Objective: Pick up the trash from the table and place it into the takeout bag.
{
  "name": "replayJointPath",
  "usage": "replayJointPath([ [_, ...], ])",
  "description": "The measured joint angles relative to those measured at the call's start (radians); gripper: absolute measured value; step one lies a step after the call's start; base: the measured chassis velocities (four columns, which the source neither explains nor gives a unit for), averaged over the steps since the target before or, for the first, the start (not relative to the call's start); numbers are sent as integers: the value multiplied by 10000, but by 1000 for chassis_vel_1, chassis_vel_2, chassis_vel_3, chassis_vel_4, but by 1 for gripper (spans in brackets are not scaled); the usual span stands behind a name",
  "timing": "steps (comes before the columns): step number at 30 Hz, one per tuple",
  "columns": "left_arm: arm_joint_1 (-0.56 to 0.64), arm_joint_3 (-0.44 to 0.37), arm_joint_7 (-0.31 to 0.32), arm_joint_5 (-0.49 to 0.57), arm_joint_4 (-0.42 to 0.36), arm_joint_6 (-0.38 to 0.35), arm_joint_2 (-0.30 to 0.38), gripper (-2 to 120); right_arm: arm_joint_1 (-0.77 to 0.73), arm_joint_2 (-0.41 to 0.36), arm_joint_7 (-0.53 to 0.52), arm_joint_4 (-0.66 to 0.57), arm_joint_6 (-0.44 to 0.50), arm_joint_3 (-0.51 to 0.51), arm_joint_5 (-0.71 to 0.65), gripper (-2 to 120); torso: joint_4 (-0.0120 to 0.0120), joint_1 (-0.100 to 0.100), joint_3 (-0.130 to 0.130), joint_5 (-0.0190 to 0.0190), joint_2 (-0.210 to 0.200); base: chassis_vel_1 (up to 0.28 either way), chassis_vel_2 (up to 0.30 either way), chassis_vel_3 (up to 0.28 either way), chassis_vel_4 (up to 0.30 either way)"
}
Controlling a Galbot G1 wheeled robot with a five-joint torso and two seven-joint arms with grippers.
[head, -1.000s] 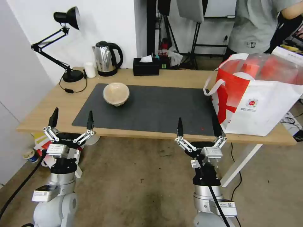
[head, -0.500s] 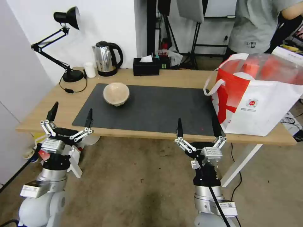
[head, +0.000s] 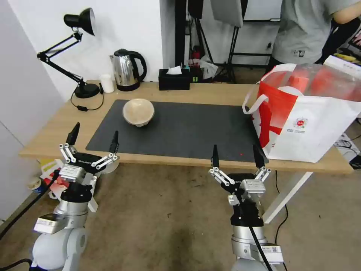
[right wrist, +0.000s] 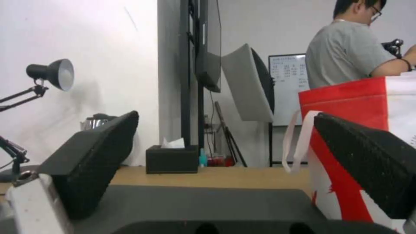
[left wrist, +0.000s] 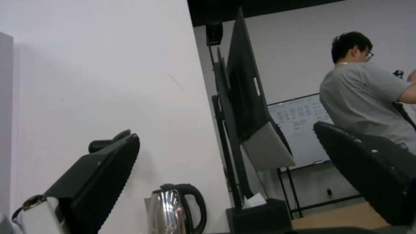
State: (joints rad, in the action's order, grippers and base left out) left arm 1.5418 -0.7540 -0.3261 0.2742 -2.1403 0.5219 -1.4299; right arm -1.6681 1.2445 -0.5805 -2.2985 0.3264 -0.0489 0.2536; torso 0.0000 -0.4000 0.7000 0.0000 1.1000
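Observation:
A beige paper-pulp bowl (head: 138, 111) stands upright on the dark grey mat (head: 180, 130) of the light-wood table (head: 52, 131), towards its back left. The white takeout bag (head: 304, 126) with a red side panel (right wrist: 346, 97) stands on the table's right end, with its loop handles hanging loose. My left gripper (head: 94, 138) is open in front of the table's near edge, short of the mat's left corner and well away from the bowl. My right gripper (head: 236, 151) is open too, just before the near edge, to the left of the bag. Neither one holds anything.
Along the back edge stand a black desk lamp (head: 81, 56), a small white cup (head: 107, 83), a steel kettle (head: 128, 70) and a black tissue box (head: 173, 79). A person in a grey shirt stands behind the bag. Bare floor lies beneath both arms.
My left gripper has swung out to the left and come back right, ending nearer the table edge. The right gripper has sunk slightly. Bowl and bag have not moved.

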Motion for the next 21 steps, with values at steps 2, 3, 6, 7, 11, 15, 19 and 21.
replayJointPath([
  [2,4,1,0,-5,0,10,-39,100,-169,0,-56,59,180,-4,101,100,0,0,0,1,0,0,0,0,0],
  [3,4,1,0,-5,0,10,-39,100,-169,0,-56,59,180,-4,101,100,0,0,0,1,0,0,0,0,0],
  [6,32,13,-6,-24,7,34,-105,100,-430,-1,-167,205,493,-10,233,100,1,0,0,0,0,0,0,0,0],
  [7,41,14,-7,-32,9,46,-119,100,-502,0,-204,237,570,-10,273,100,0,0,0,0,0,0,0,0,0],
  [11,57,14,-13,-52,10,69,-149,100,-708,-1,-291,344,802,-10,375,100,0,0,0,0,0,0,0,0,0],
  [15,63,15,-14,-76,10,80,-162,100,-802,-14,-328,357,921,-12,415,100,0,0,0,0,0,0,0,0,0],
  [19,63,5,-15,-76,4,80,-102,100,-804,-12,-331,357,930,-16,444,100,0,0,0,0,0,0,0,0,0],
  [21,56,-20,-16,-74,4,73,18,100,-805,-9,-330,358,931,-11,455,100,0,0,0,0,0,0,0,0,0],
])
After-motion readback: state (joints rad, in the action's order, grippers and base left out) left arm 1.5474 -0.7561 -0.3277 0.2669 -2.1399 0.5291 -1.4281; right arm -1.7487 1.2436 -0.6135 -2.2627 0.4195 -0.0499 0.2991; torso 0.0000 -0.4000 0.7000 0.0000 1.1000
